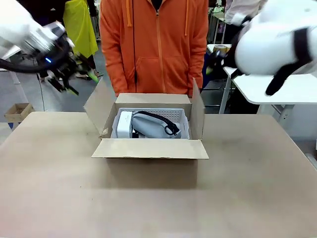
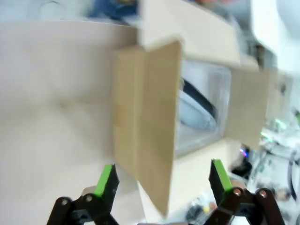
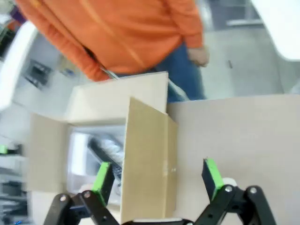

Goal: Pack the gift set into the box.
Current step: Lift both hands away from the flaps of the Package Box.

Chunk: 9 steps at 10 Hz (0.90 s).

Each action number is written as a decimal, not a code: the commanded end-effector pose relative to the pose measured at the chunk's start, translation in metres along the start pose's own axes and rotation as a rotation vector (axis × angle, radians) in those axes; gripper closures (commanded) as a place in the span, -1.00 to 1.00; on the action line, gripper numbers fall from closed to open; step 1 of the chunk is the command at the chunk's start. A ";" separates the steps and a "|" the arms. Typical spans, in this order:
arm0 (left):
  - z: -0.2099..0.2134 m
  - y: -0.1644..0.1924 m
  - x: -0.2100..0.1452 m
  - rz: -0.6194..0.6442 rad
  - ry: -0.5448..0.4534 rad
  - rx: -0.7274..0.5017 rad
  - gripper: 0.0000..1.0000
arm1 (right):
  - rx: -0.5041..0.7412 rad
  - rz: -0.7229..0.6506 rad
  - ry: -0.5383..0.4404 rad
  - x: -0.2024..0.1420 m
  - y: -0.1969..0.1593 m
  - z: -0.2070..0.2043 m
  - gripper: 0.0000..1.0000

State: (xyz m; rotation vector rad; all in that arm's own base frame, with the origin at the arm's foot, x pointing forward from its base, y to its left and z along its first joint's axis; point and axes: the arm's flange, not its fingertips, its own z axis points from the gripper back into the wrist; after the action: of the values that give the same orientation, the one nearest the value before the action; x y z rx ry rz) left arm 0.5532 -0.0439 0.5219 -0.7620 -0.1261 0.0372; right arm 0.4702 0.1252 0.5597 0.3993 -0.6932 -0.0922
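Note:
The brown cardboard box (image 1: pixel 148 148) stands at the table's middle with all four flaps open. Inside lies the gift set: a grey pouch with a black strap (image 1: pixel 151 125), a white rectangular piece (image 1: pixel 124 124) to its left, and a grey tray-like liner (image 1: pixel 174 115) under them. My left gripper (image 1: pixel 81 82) hangs open in the air above and left of the box. In the left wrist view it (image 2: pixel 163 178) is open over a side flap (image 2: pixel 154 117), with the pouch (image 2: pixel 197 108) beyond. My right gripper (image 3: pixel 157 177) is open above the opposite side flap (image 3: pixel 147 154). Nothing is held.
A person in an orange hoodie (image 1: pixel 153 44) stands right behind the box at the far edge. My right arm (image 1: pixel 277 44) is raised at the upper right. A white side table (image 1: pixel 282 89) stands at the right. A small cardboard box (image 1: pixel 17 111) sits far left.

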 end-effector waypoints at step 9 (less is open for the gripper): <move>0.069 0.217 -0.032 0.188 0.182 -0.717 -1.00 | 0.653 -0.524 0.038 -0.054 -0.209 0.076 -1.00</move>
State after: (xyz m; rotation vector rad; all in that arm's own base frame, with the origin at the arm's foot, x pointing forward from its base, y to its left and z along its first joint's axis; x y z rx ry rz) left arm 0.5239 0.1623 0.4053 -1.5046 0.1435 0.1394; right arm 0.3961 -0.0806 0.4844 1.2044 -0.4964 -0.3932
